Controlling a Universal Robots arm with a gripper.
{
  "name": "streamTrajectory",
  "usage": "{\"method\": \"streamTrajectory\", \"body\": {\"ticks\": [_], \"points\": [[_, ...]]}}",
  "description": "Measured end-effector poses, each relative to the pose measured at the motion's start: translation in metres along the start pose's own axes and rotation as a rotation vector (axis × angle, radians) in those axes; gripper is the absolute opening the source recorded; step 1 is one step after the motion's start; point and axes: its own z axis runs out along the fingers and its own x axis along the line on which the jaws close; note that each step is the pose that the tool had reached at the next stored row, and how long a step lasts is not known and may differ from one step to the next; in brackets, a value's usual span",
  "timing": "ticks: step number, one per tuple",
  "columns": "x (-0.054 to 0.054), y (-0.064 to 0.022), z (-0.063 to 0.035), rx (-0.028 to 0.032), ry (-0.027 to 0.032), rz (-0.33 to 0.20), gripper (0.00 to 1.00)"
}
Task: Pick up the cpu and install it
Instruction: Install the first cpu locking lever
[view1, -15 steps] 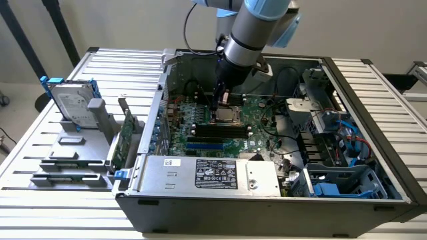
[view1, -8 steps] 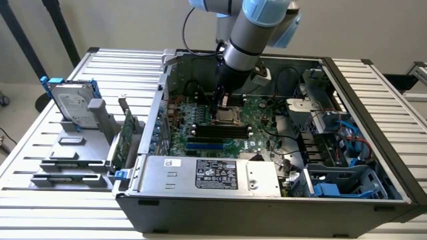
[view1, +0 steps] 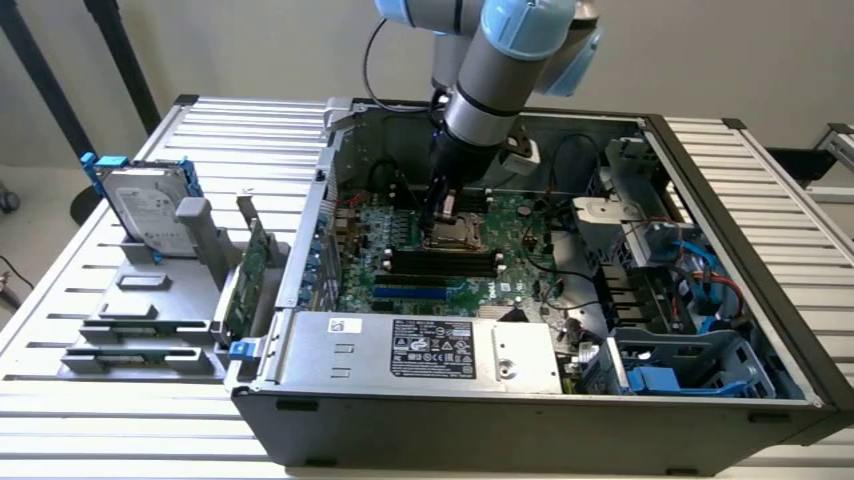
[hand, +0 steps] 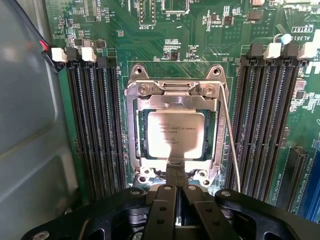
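Observation:
The cpu (hand: 175, 134), a small silver square with printed text, lies flat inside the metal-edged socket frame (hand: 134, 145) on the green motherboard (hand: 150, 45). My gripper (hand: 176, 164) hangs just over the cpu's edge, its two dark fingers pressed together into a narrow tip with nothing between them. I cannot tell whether the tip touches the chip. In the exterior view the gripper (view1: 445, 213) reaches down into the open computer case (view1: 534, 420), right above the socket (view1: 455, 236).
Black memory slots (hand: 92, 125) flank the socket on both sides, and a thin wire lever (hand: 231, 145) runs along one side. A silver hard drive with blue clips (view1: 140, 208) stands on a grey rack at the exterior view's left. The power supply (view1: 420, 350) sits at the case front.

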Motion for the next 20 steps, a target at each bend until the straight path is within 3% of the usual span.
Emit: {"method": "streamTrajectory", "body": {"ticks": [3, 9, 16, 20], "points": [[0.0, -0.0005, -0.0001, -0.0009, 0.002, -0.001, 0.11], [0.0, -0.0075, -0.0184, -0.0004, 0.0076, -0.001, 0.11], [-0.009, -0.0211, -0.0262, 0.0018, 0.0257, -0.005, 0.11], [-0.012, -0.0292, -0.0288, 0.0068, 0.0433, -0.008, 0.11]]}}
